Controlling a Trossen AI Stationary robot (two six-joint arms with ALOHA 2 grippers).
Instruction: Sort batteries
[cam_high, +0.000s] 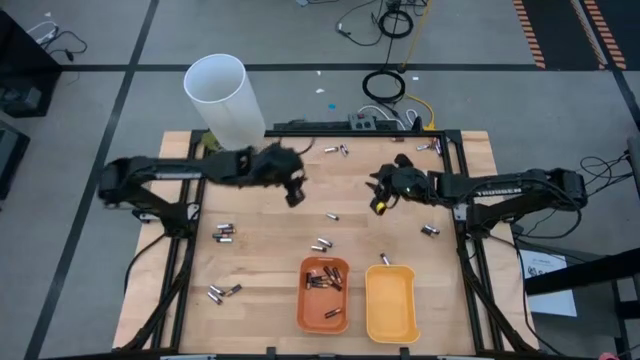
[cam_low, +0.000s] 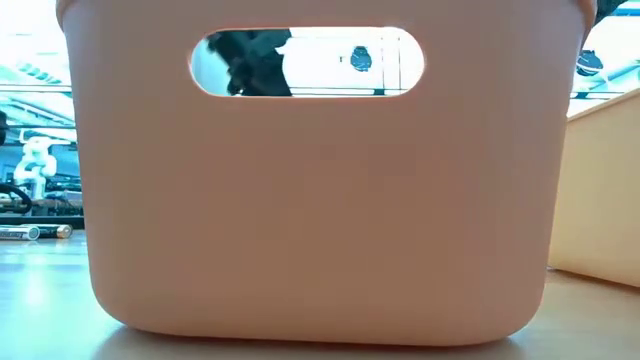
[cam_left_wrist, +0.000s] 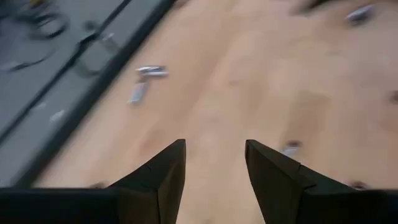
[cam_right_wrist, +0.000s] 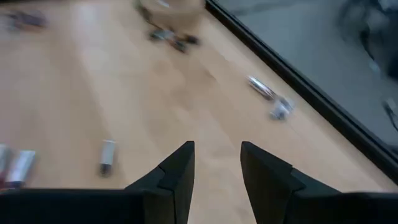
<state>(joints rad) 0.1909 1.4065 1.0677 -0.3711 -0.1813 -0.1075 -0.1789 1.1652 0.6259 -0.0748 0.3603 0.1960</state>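
I am holding both arms over the tabletop (cam_high: 270, 250), left gripper (cam_left_wrist: 214, 163) and right gripper (cam_right_wrist: 217, 163) jaws parted and empty, batteries (cam_high: 321, 243) lying scattered below.

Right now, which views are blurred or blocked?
Left wrist view: motion smear, batteries streaked. Right wrist view: smeared too, one battery readable. Low view: orange tray wall blocks nearly everything. High view: clear overall, though the left gripper is smeared.

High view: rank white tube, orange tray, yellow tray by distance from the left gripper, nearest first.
From the left gripper:
1. White tube, at the table's far edge behind the arm.
2. Orange tray, at the near edge.
3. Yellow tray, right of the orange one.
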